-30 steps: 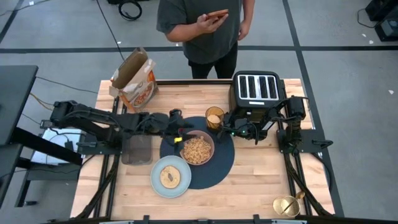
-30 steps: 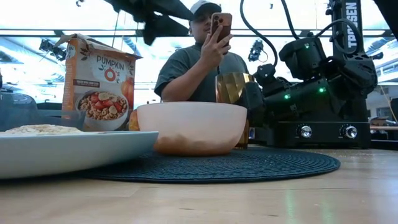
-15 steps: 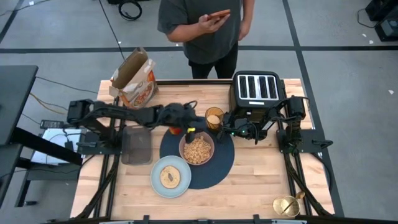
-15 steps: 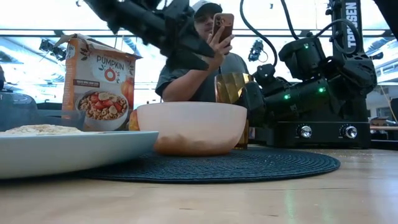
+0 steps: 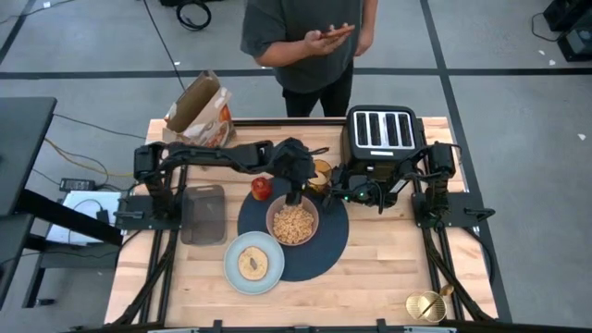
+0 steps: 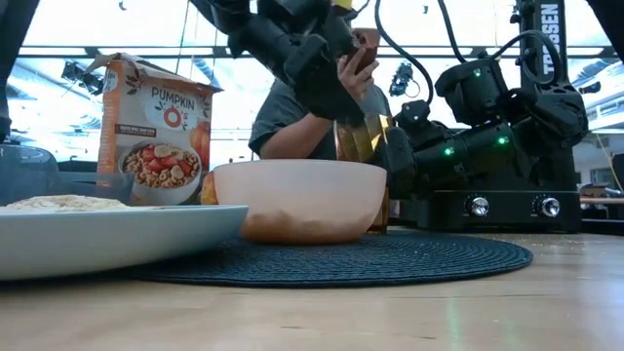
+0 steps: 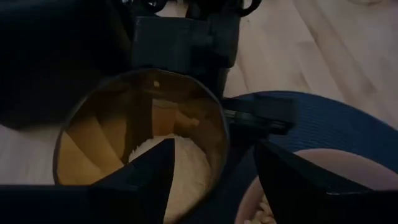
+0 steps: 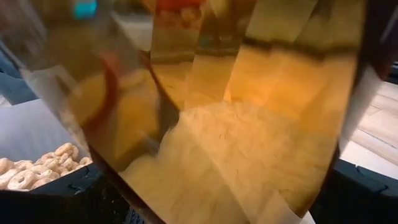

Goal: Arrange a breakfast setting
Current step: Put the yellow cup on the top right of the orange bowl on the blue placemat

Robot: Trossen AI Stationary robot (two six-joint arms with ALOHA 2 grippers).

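Observation:
An amber glass cup (image 5: 319,174) stands at the far edge of the round navy placemat (image 5: 324,248). My right gripper (image 5: 339,181) is open around it from the right. My left gripper (image 5: 300,189) is open just above the cup's near rim (image 7: 219,134); one finger is over the cup's inside, the other outside it, and no touch shows. A pink bowl (image 5: 293,221) of cereal sits on the mat. A pale plate (image 5: 252,264) with a bagel (image 5: 252,264) overlaps the mat's left edge. A red apple (image 5: 262,188) lies by the mat's far left edge. My right gripper is open around the amber cup, coming level from the table's right. One finger (image 7: 261,118) shows on each side of the cup. The cup stands upright on the placemat.
A black four-slot toaster (image 5: 381,129) stands behind the right arm. A cereal box (image 5: 199,116) is at the far left, a clear container (image 5: 203,213) left of the mat. A gold spoon (image 5: 444,294) lies at the near right corner. A person (image 5: 305,42) stands beyond the far edge.
My left gripper has swung toward the table's right edge, from left of the bowl to over the cup, and come down toward the cup's rim. The apple now shows clear of the arm. The right gripper and cup have kept still.

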